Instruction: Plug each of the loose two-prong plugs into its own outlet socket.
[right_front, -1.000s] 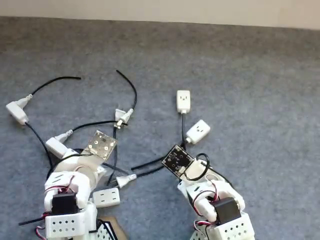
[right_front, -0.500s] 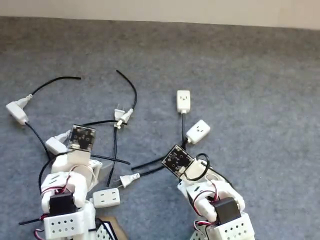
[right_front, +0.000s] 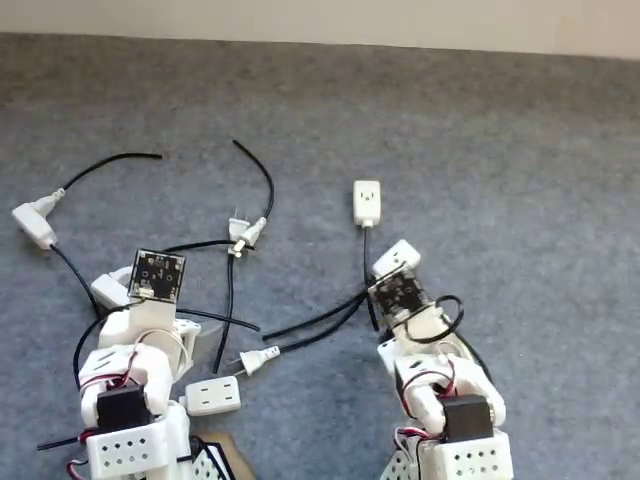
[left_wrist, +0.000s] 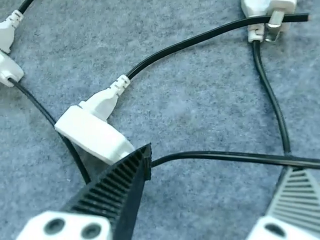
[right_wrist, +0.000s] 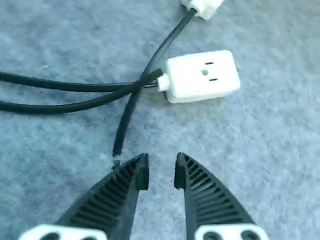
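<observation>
White plugs, Ben, where are they lying?

Sam, the first two plugs lie on the grey carpet (right_front: 520, 150), out past the left gripper (left_wrist: 220, 165). The third plug (right_front: 255, 360) lies between the two arms, closer to the left one. Its prongs point toward the left arm, and a flat socket (right_front: 213, 395) sits just beside it.

What are the left fingers doing?

They are spread wide and hold nothing. A black cord (left_wrist: 225, 156) runs across between them. A socket block (left_wrist: 92, 132) sits right by the black finger (left_wrist: 120, 185).

And the right gripper (right_wrist: 161, 167)?

Its fingers are almost pressed together, with a small gap, and nothing is in it. A front socket (right_wrist: 200, 76) lies just ahead, long side going across, holes facing up. A loose cord end (right_wrist: 117, 149) lies near the tips.

So which arm goes for a plug?

I think the left. All three plugs lie on its side. It must get off that cord first, though. Cords cross everywhere, so pulling one plug could drag another thing along.
</observation>
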